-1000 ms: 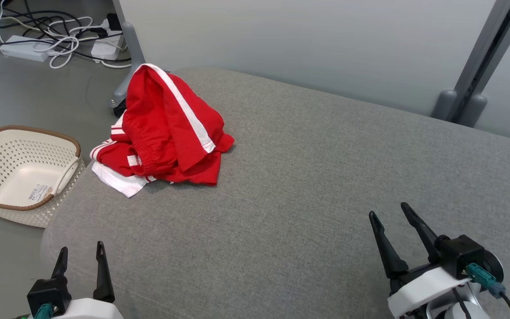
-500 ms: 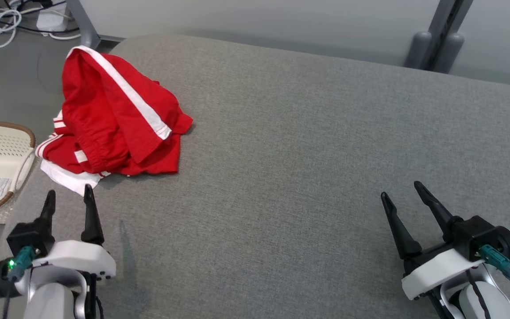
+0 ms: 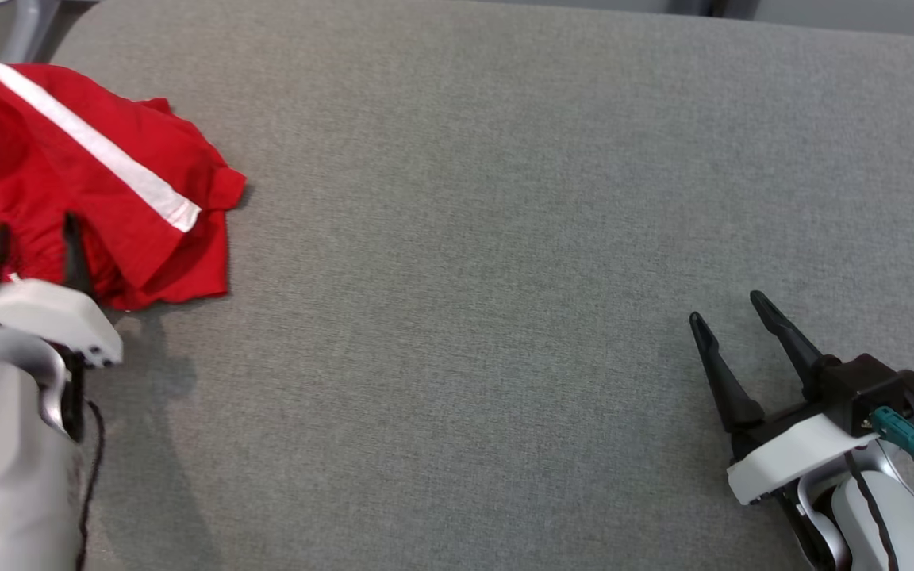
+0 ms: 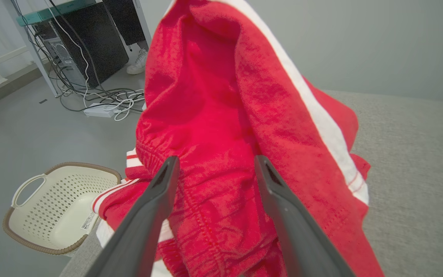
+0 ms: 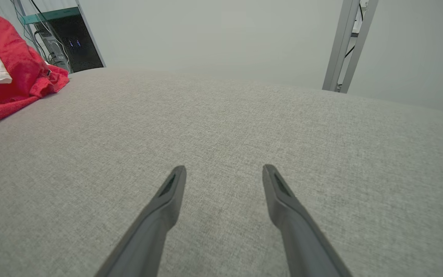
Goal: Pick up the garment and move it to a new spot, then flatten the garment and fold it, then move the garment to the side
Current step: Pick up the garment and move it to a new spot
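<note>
Head view: a wide grey padded surface [image 3: 465, 238] spreads ahead. A red garment [image 3: 92, 182] with white stripes lies crumpled in a heap at the surface's far left edge. The left gripper [image 3: 35, 226] sits low on the left. Its two dark fingers are apart and point into the near side of the heap. Whether they touch the cloth cannot be told here. The right gripper [image 3: 727, 308] is at the lower right over bare fabric, well apart from the garment, with its jaws spread and nothing between them. It is probably waiting its turn.

Left wrist view: the open fingers frame a thick, gathered band of red cloth low on the heap. That band looks like a sensible place to pinch, since bunched cloth gives a firmer hold for lifting. The pick-up is not yet made. A cream perforated basket [image 4: 25, 234] stands on the floor at the lower left, with cables [image 4: 102, 109] beyond it.

Right wrist view: the parted fingers point across bare grey surface, and the garment shows at the far left.
</note>
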### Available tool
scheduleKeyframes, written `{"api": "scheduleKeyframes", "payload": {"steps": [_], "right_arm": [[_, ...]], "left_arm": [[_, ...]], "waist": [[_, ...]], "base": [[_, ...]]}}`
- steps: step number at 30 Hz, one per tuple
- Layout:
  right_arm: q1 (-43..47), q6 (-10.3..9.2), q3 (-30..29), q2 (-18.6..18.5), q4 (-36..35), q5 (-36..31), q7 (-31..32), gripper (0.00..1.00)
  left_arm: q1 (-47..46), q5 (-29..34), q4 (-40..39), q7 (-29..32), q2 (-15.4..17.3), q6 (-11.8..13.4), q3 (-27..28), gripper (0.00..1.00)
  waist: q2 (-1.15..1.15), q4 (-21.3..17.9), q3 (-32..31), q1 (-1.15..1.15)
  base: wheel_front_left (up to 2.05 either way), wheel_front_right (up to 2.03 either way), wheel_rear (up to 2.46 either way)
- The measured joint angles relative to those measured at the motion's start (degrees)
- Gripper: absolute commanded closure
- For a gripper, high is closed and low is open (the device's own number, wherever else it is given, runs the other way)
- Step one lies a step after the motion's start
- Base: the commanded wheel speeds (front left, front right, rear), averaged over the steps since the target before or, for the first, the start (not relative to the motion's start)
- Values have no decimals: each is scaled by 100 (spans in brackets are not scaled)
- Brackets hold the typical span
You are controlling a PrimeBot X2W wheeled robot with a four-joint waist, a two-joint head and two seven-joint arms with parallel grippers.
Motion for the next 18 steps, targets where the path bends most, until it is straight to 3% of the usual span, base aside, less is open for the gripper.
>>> {"api": "scheduleKeyframes", "payload": {"steps": [7, 16, 17, 18], "right_arm": [[-187, 0, 88, -31, 77, 41, 0, 0], [-369, 2, 151, -30, 101, 100, -19, 0], [-385, 2, 148, -30, 104, 104, -20, 0], [-397, 2, 148, -29, 109, 108, -20, 0]], "left_arm": [[-888, 241, 1022, 722, 450, 16, -271, 0], [-1338, 167, 1682, 1210, 553, 83, -291, 0], [-1378, 160, 1746, 1258, 550, 82, -293, 60], [-1395, 137, 1779, 1235, 542, 102, -277, 100]], "waist": [[0, -190, 322, 0], [0, -371, 568, 0], [0, -387, 580, 0], [0, -402, 585, 0]], "base": [[0, 0, 0], [0, 0, 0], [0, 0, 0], [0, 0, 0]]}}
